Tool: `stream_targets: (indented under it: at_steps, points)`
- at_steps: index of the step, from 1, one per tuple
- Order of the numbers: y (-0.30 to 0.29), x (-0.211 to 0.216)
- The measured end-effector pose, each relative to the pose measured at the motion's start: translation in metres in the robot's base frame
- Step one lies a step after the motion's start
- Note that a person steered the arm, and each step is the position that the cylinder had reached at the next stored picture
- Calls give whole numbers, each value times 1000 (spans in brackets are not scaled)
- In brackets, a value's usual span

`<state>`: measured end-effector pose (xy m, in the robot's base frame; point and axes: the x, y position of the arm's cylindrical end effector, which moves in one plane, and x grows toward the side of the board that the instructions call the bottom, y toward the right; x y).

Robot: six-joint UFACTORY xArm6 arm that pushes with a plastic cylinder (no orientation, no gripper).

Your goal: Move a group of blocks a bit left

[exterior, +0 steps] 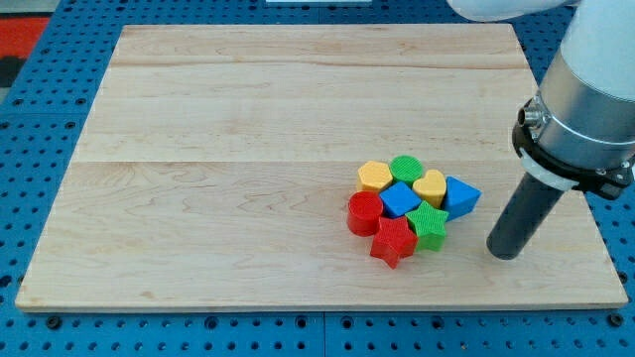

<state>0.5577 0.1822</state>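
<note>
A tight cluster of blocks lies on the wooden board point(248, 149), right of centre near the view's bottom. It holds a yellow hexagon point(373, 176), a green cylinder point(405, 167), a yellow heart point(430, 185), a blue triangle point(460, 195), a blue cube point(400, 199), a red cylinder point(364, 212), a green star point(429, 223) and a red star point(393, 241). My tip point(504, 253) rests on the board to the right of the cluster, a short gap away from the blue triangle and the green star, touching no block.
The arm's grey and white body point(585, 89) reaches in from the view's top right. A blue pegboard point(50, 99) surrounds the board. The board's right edge lies close to my tip.
</note>
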Motion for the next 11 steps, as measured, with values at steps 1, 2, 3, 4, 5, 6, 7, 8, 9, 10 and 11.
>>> stream_targets:
  at_steps: [1, 2, 3, 4, 5, 6, 7, 8, 9, 10, 11]
  points:
    - [0, -3]
    - [-19, -7]
    - [-45, -12]
    - [-78, -23]
    - [-86, -39]
    - [-87, -39]
    - [-87, -39]
    - [-133, -48]
    - [-140, -51]
    - [-141, -51]
    - [-134, -31]
